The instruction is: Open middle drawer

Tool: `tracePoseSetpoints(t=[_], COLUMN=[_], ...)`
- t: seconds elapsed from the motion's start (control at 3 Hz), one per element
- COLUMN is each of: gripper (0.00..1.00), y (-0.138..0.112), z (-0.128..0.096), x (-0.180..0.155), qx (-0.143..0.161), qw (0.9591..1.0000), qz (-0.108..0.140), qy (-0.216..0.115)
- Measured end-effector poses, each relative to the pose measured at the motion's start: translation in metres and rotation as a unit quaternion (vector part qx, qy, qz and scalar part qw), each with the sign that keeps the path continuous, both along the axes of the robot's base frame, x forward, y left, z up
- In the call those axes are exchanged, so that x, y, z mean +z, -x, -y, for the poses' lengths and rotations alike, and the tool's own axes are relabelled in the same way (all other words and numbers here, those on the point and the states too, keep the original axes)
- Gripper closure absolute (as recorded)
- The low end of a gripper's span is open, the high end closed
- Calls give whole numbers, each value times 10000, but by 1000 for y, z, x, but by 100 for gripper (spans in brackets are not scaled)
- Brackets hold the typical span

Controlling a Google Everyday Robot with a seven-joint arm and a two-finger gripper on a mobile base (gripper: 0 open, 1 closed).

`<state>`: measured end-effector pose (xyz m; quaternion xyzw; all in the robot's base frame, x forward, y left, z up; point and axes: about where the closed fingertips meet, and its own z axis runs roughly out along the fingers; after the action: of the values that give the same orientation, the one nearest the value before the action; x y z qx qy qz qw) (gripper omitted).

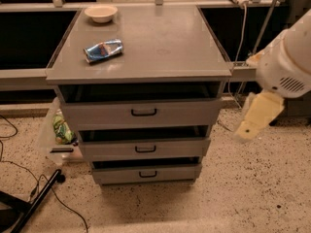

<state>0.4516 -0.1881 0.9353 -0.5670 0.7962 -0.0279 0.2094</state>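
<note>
The middle drawer [107, 149], wide grey metal with a low front panel and a small black handle [145, 149] at its centre, sits level with a dark gap above its front, well left of and slightly below the jaws of the gripper [252, 123].

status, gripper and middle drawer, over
Pale yellow gripper right of the cabinet, touching nothing. Wide grey metal middle drawer, black handle untouched. Crushed blue can on top, not in the way.
</note>
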Motion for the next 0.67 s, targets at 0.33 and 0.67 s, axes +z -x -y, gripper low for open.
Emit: tracePoseSetpoints(t=[0.33,0.67], gripper=[0,0], y=[-11,-11], z=[-21,-21], x=[-66,-66], qx=[-129,-129], qw=[9995,9995], qz=[-134,-135], qy=[-267,-267])
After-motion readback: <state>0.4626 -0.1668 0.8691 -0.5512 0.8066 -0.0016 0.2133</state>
